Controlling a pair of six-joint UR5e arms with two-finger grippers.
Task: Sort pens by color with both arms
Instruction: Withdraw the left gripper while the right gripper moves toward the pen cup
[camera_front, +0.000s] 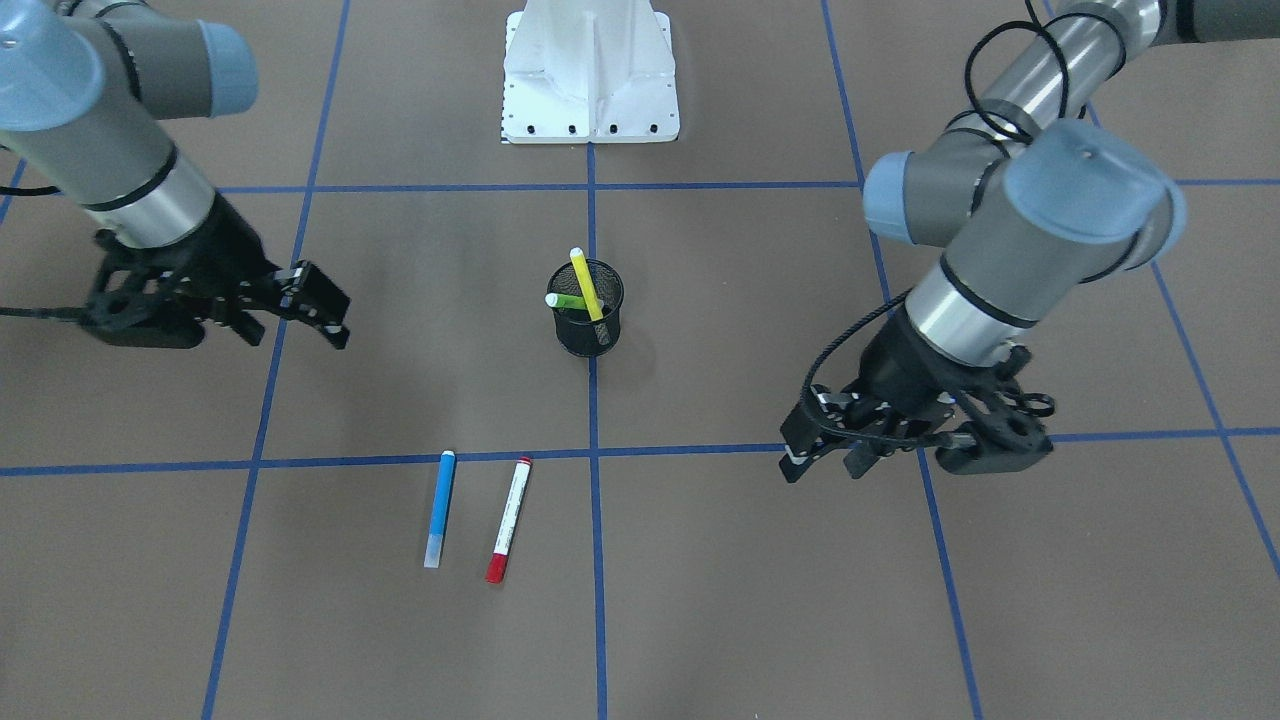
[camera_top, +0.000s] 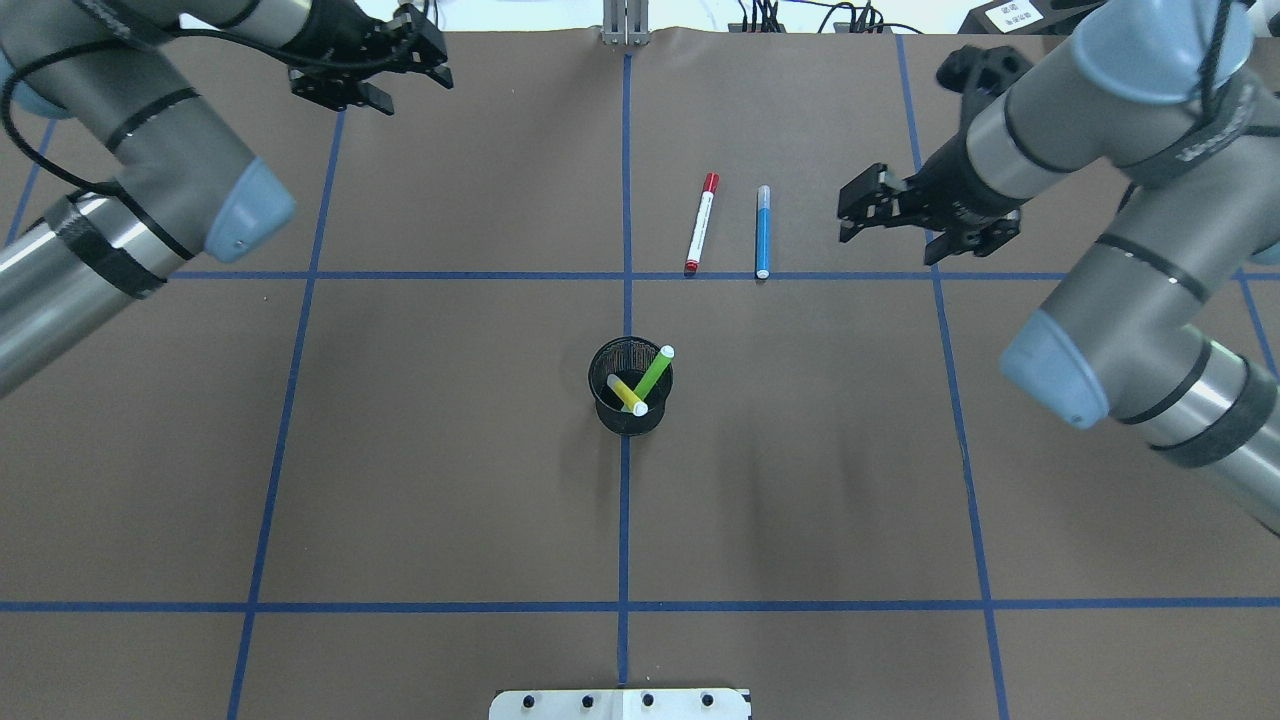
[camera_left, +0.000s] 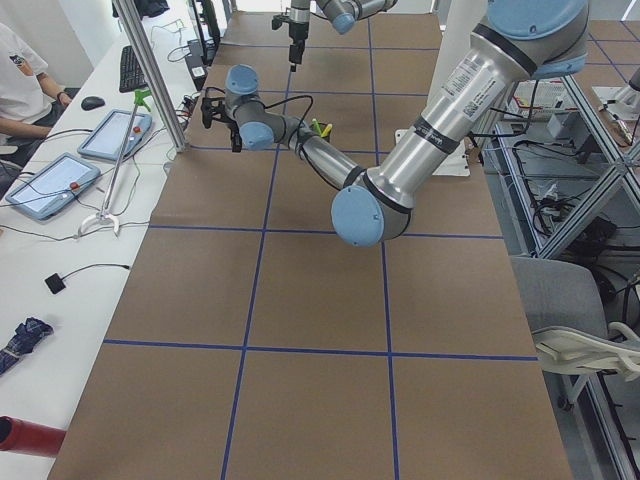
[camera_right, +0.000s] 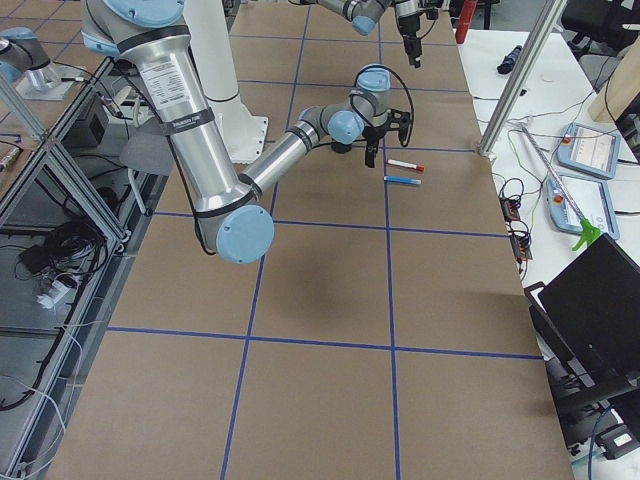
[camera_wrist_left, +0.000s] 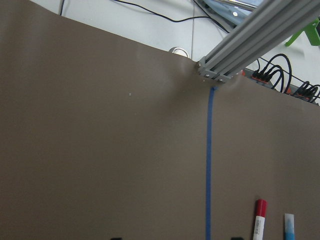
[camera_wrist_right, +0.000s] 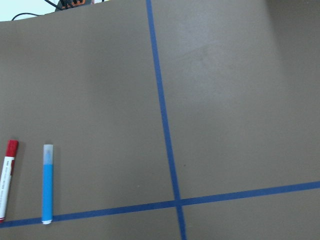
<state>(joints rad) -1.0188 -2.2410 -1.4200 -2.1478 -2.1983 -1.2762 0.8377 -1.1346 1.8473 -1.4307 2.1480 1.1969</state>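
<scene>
**A:** Where do we stand on the sort?

**B:** About halfway, as we read it. In the overhead view the red-capped pen and the blue pen lie side by side on the table, apart, at 1 o'clock from the mesh cup. The yellow pen and green pen stand crossed inside the cup.

**A:** So what do we need next?

**B:** Probably a reach into the cup, coming down over a pen's free end and lifting it clear of the other.

**A:** And the tools?

**B:** Both are spread and empty. The right gripper hangs at 3 o'clock, near the blue pen but not touching it. The left gripper is out at 10 o'clock from the cup, well apart from every pen.
</scene>
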